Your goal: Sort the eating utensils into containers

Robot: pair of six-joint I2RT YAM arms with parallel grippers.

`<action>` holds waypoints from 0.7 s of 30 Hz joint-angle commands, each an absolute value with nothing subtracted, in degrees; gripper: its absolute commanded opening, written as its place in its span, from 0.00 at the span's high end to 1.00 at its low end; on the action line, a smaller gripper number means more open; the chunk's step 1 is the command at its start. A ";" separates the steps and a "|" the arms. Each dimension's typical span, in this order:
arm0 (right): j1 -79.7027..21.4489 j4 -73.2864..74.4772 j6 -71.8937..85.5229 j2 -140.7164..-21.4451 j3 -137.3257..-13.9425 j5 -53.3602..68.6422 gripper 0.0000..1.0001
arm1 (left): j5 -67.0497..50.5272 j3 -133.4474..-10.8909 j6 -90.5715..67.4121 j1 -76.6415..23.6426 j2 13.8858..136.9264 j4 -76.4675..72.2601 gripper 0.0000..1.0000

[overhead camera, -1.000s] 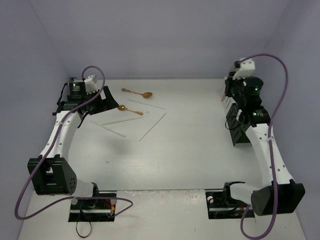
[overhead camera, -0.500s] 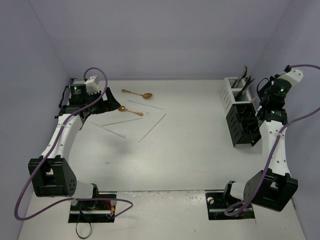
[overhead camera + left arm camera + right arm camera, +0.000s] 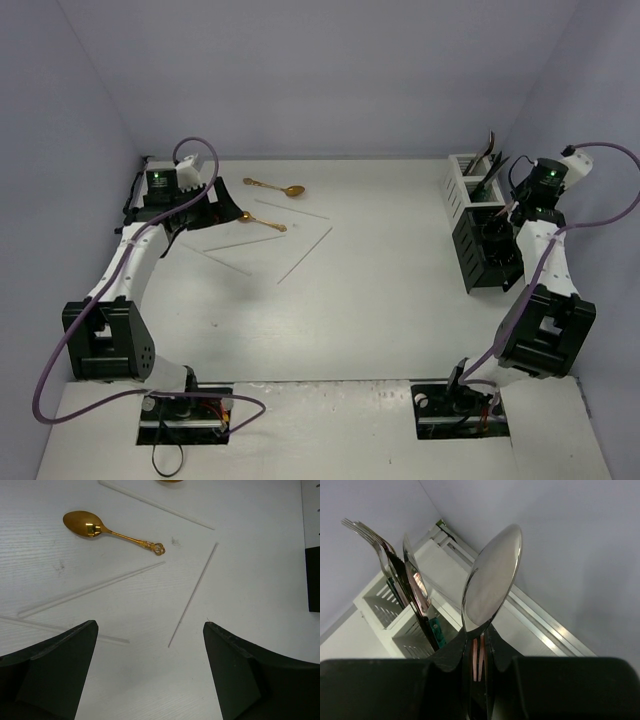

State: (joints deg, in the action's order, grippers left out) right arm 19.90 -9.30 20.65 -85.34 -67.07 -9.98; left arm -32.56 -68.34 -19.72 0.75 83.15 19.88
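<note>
Left gripper (image 3: 150, 640) is spread wide and empty, hovering over the desk's (image 3: 400, 300) far-left corner. You have it looking down on the unsorted pieces. One gold spoon (image 3: 110, 530) lies just ahead of the fingers and a second gold spoon (image 3: 275, 187) sits nearer the far edge. Pale chopsticks (image 3: 194, 594) lie flat and scattered around them. Nothing touches the jaws. The wide stance reads as setup for a pick, and the flat, thin sticks will be the fiddly ones.

At the right edge, the white holder (image 3: 462, 185) and black holder (image 3: 485, 255) stand side by side. Forks (image 3: 367, 532) and a teal-handled piece (image 3: 436, 628) stand upright in the white one.

Right gripper (image 3: 480, 652) is pinching the pink-handled spoon (image 3: 492, 575), bowl up and handle down, just beside the holders. That orientation suits a handle-first drop. The spoon isn't in a compartment yet.
</note>
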 commanded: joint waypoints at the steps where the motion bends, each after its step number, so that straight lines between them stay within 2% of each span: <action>1: 20.21 -15.01 21.49 -86.15 -69.76 -9.39 1.00 | -33.05 -70.42 -18.37 0.53 83.07 17.42 0.15; 15: 19.78 -11.57 19.41 -91.38 -71.19 -1.10 0.99 | -31.39 -75.23 -20.65 0.53 89.56 22.85 0.15; 16: 19.78 -11.24 19.16 -91.75 -71.63 -0.51 0.96 | -31.20 -75.23 -20.65 0.53 89.56 22.85 0.15; 17: 19.78 -10.33 19.01 -91.91 -71.94 1.15 0.81 | -31.05 -75.23 -20.58 0.60 89.56 22.70 0.15; 20: 19.78 -9.26 19.33 -91.77 -73.01 2.25 0.53 | -29.93 -75.15 -20.48 0.53 89.39 22.59 0.15; 21: 19.78 -9.23 19.42 -91.44 -73.20 2.68 0.52 | -29.88 -75.15 -20.48 0.61 89.38 22.59 0.15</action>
State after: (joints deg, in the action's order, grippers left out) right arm 19.88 -7.54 19.35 -93.18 -68.81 -0.13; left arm -30.93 -71.79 -20.18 0.75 91.05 23.73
